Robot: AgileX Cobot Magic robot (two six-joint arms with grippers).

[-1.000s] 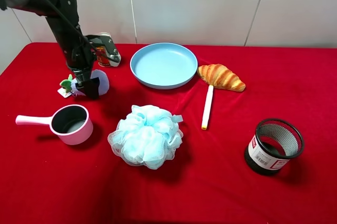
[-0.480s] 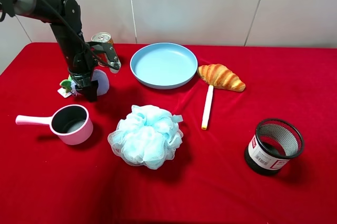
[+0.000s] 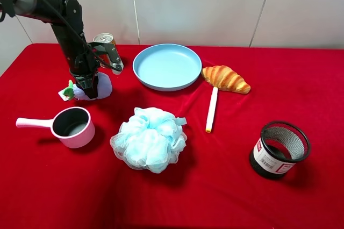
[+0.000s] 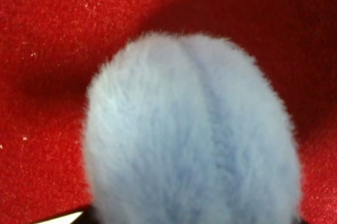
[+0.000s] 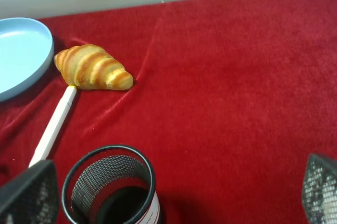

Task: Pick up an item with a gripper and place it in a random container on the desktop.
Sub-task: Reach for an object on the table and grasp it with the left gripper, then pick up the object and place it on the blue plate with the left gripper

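1. Nearest the high camera, the black mesh cup (image 3: 279, 149) stands at about 4 o'clock on the red desktop (image 3: 226, 197). The right gripper (image 5: 174, 197) is out of the high camera's view, its two mesh-faced fingertips (image 5: 26, 192) spread wide apart with nothing between them.
2. Next back lie the light-blue bath pouf (image 3: 149, 138) and, at its 9 o'clock, the pink saucepan (image 3: 72, 127).
3. Farther on, at about 12 o'clock from the saucepan, lies the plush eggplant (image 3: 103, 85). It has a pale lavender, fuzzy, rounded body with a soft seam running down it. Its green leafy top (image 3: 68, 90) and white tag (image 3: 63, 95) point toward 9 o'clock.
4. The left gripper (image 3: 89, 86) comes straight down across the eggplant's middle, with plush showing on both sides of the black fingers. In the left wrist view the plush (image 4: 189, 134) fills the middle and lower part and hides the fingers. They are clamped on it.
5. The blue plate (image 3: 167, 51) sits at 3 o'clock from the eggplant, well apart from it and bare.
6. A drink can (image 3: 104, 39) stands farthest back, at 12 o'clock from the eggplant.
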